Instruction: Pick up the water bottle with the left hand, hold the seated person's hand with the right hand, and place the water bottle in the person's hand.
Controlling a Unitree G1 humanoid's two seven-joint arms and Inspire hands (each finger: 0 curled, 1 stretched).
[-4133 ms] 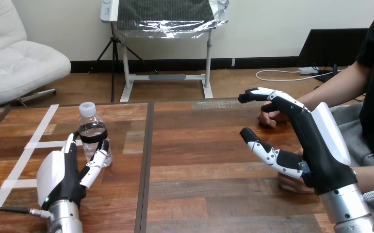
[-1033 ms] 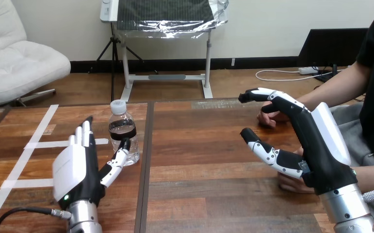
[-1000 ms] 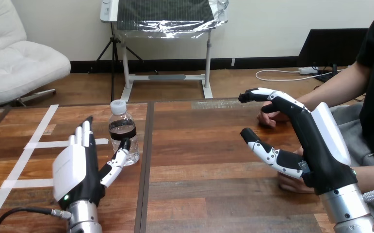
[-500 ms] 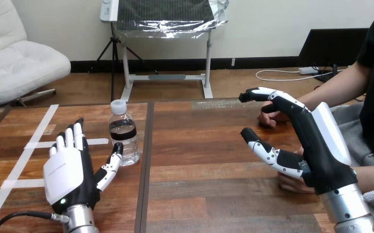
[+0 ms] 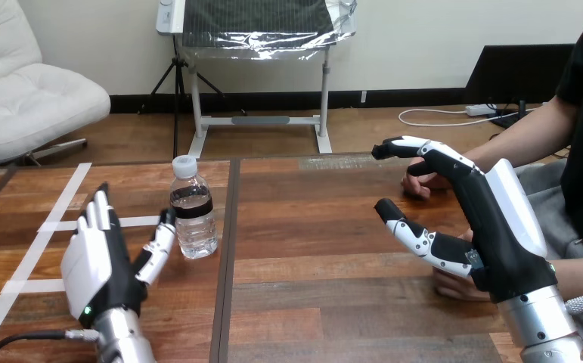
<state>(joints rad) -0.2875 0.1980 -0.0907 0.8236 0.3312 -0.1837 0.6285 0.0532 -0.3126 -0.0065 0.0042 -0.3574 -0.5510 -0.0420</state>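
Wooden table point(image 5: 333, 249) marked with white tape strips point(image 5: 63, 195): the water bottle point(image 5: 193, 219) stands upright beside the centre seam, not yet lifted. The robot's left hand point(image 5: 99, 265) is poised just beside it, fingers straight, thumb close to the bottle's side, gripping nothing. The right hand point(image 5: 492, 227) hovers spread open over the person's nearer hand point(image 5: 454, 286), clasping nothing. Pickup, hand-hold and handover all appear left to do

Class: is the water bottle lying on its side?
No, the water bottle stands upright on the table, cap at the top.
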